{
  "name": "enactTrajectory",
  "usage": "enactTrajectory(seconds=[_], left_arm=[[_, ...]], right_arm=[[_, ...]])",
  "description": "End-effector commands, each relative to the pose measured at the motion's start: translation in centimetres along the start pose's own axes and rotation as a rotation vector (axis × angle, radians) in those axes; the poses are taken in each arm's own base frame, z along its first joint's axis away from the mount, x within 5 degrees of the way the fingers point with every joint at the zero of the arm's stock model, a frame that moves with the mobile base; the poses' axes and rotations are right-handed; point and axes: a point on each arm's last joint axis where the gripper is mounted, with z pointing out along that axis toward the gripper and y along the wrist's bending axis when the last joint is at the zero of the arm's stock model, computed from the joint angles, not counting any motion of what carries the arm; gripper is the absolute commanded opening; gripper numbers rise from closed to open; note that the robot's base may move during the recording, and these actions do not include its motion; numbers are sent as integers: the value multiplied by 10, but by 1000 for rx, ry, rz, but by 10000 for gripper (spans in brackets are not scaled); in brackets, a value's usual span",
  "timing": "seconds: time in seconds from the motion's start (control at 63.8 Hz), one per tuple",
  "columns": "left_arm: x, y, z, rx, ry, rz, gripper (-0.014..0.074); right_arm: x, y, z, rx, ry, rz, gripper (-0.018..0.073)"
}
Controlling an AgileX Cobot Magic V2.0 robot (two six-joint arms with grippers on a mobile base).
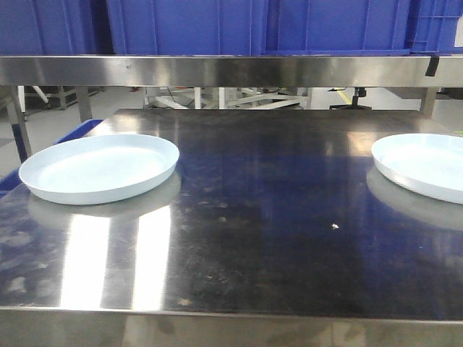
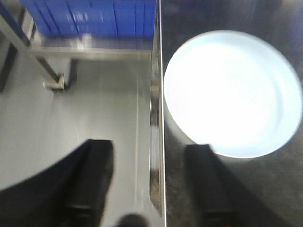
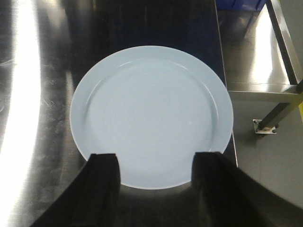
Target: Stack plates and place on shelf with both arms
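Pre-grasp step; your left claw point(image 2: 149, 156) and right claw point(image 3: 156, 161) gape empty, left plate point(image 2: 232, 92) ahead-right, right plate point(image 3: 151, 113) dead ahead; next grip a rim.

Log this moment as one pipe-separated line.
phase: pre-grasp | left plate: on table, unstacked | right plate: on table, unstacked | left tool: open, beside left plate | right tool: open, over right plate's near rim

Scuffed steel table point(image 1: 253, 238) under a steel shelf point(image 1: 217, 70) of blue crates point(image 1: 188, 25), pale grey floor point(image 2: 94, 109) beyond
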Motion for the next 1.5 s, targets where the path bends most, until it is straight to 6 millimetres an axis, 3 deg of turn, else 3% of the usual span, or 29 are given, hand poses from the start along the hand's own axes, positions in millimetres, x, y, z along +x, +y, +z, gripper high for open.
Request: enactTrajectory(seconds=[0.0,0.282,0.533,0.783,1.19,1.3,1.425,1.488], left_arm=[[-19,-2,13,13,-79,-8,487],[-36,-3,86,40,-39,-75,487],[-55,-2,132,40,29,-78,487],[-62,-1,160,41,51,-84,487],[-49,-1,197,45,127,-110,485],[-48,-1,198,46,132,-112,405],[-51,-2,196,53,126,-123,70],[-55,-4,193,61,120,-124,114]], right_arm=[[-19,1,-7,-20,-114,-19,470],[-20,2,-8,-24,-124,-19,470],[-21,3,-8,-33,-143,-20,470],[-22,3,-8,-33,-144,-20,470],[-21,4,0,-37,-129,-22,470],[-21,4,0,-40,-137,-22,470],[-22,4,0,-42,-142,-23,470],[-22,4,0,-42,-142,-23,470]])
